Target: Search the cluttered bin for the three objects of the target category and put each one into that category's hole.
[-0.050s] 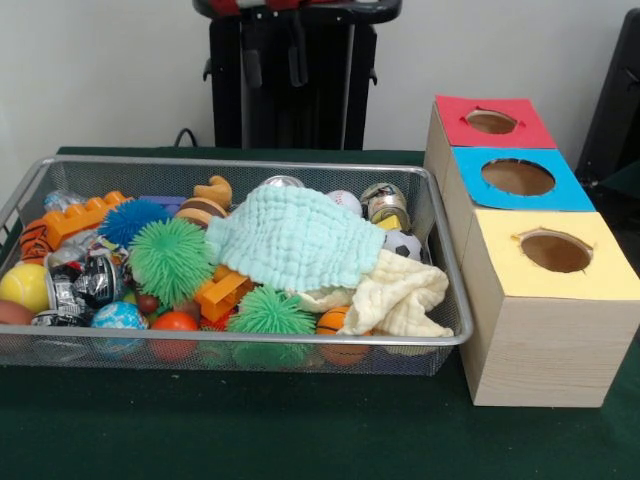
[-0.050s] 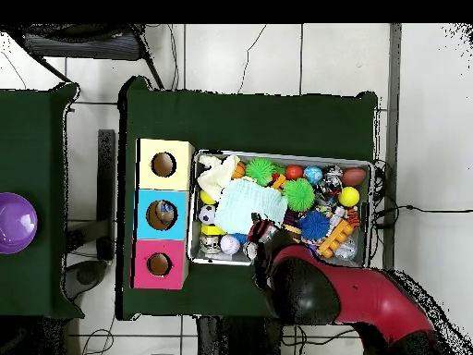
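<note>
Three holes in wooden box (image 1: 540,330) right of wire bin (image 1: 452,262) on green counter (image 1: 250,430): red (image 1: 491,121) far, blue (image 1: 518,177) middle, yellow (image 1: 556,252) near. Bin packed with clutter: mint cloth (image 1: 295,238) over centre, cream cloth (image 1: 405,300) at right near corner, green spiky balls (image 1: 170,260), blue spiky ball (image 1: 133,220), orange blocks (image 1: 85,217), yellow ball (image 1: 24,286), small soccer ball (image 1: 404,244). Red-black arm (image 2: 342,296) reaches over bin's edge in overhead view. Fingers wide open.
</note>
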`<control>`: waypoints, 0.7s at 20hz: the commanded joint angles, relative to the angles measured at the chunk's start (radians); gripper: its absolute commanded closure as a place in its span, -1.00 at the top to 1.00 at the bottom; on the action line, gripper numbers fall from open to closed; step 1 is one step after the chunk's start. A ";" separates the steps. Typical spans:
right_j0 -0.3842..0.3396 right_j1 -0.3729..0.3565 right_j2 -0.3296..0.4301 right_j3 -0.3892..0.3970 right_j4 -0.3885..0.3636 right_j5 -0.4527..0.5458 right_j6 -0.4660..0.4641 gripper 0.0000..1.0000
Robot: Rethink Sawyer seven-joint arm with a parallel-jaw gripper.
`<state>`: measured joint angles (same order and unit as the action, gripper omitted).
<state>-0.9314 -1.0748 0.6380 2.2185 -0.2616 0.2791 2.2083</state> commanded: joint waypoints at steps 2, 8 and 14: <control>-0.087 0.107 0.023 -0.096 -0.071 0.144 -0.160 1.00; -0.132 0.143 -0.009 -0.142 -0.146 0.187 -0.189 1.00; -0.176 0.248 -0.033 -0.187 -0.243 0.167 -0.177 1.00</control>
<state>-1.0800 -0.9373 0.6362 2.1293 -0.3998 0.3531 2.2083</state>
